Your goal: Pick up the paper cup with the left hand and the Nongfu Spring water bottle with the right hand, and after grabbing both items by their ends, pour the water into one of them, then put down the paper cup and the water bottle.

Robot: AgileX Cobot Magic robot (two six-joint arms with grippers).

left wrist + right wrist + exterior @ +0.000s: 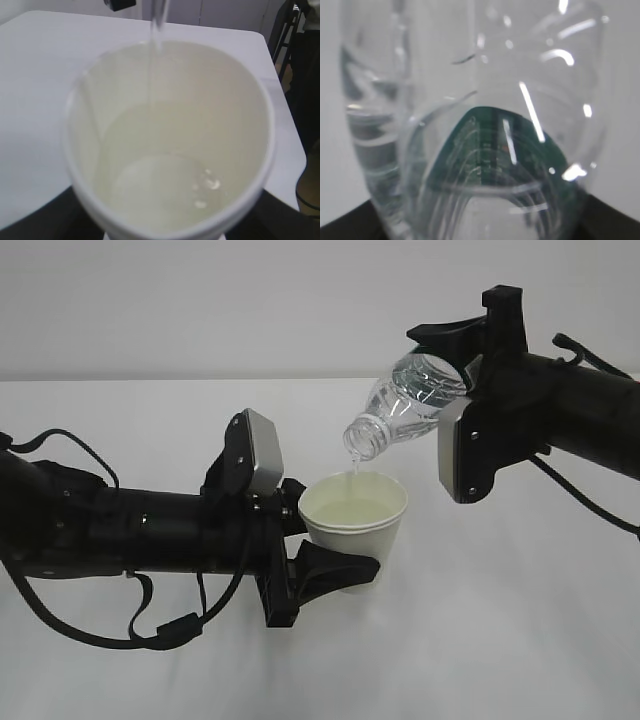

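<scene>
Two vessels: paper cup clamped upright in left hand jaws; Nongfu Spring water bottle pinched by right hand jaws.
Axis: bottle tilted neck-down, mouth directly above cup rim, over the tabletop.
Water: seen streaming into cup.

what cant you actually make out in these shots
- Label print on the bottle: right wrist view, blurred, too close.
- Fingertips of the left gripper: left wrist view, the paper cup hides them.
- Water left in the bottle: exterior view, right gripper covers its base.
</scene>
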